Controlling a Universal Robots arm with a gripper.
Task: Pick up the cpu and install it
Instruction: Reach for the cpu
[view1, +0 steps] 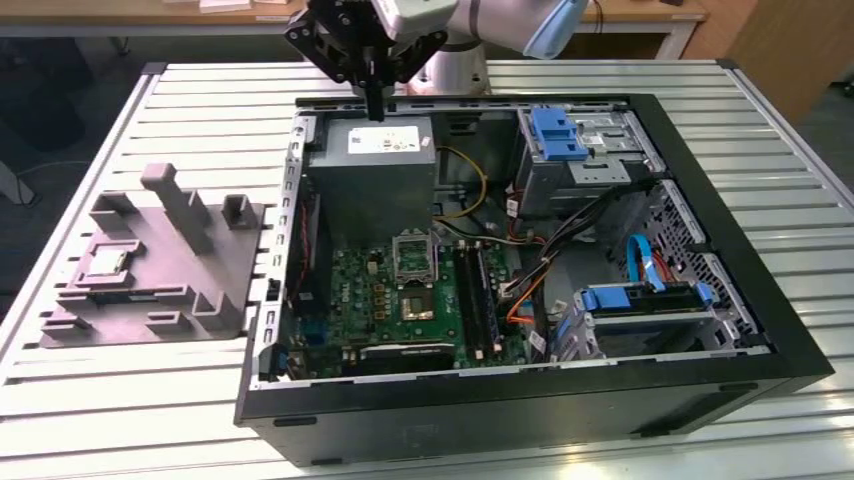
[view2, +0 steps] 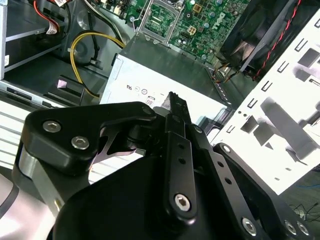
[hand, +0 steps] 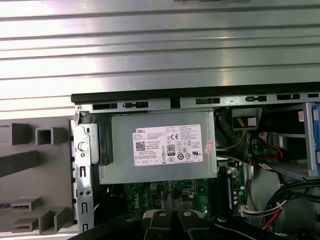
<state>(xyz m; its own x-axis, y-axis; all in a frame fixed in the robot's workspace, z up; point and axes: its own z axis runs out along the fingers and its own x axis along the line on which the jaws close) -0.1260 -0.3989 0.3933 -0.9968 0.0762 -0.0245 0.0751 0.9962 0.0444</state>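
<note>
one black metal gripper (view1: 378, 108) hangs in the upper middle of the exterior view, over the back edge of the open black computer case (view1: 534, 420). its slim fingers are drawn together to a single point, with nothing between them. the second wrist view shows this up close: dark linkage plates with silver bolt heads, and the fingers pressed flat against each other at the tip.

the small, flat, square cpu (view1: 107, 263) with its pale silvery top lies at the exterior view's left, well apart from the gripper. it looks to be seated in a shallow recess of the moulded matte-grey tray (view1: 147, 235), though it is too small there to be sure. the tray stands on the ribbed metal table (view1: 134, 420) just beside the case.

directly under the gripper sits the large grey sheet-metal power-supply box (view1: 380, 180). the first wrist view gives its white label (hand: 167, 145) square-on, dense with dark print, a square code and round marks. below the box in the exterior view lies the green motherboard (view1: 360, 290) with its metal-framed square socket (view1: 414, 255).

the second wrist view adds a looping yellow cable (view2: 80, 45) and a white perforated metal panel (view2: 280, 125). blue plastic drive latches (view1: 554, 135) show in the exterior view's upper right.
</note>
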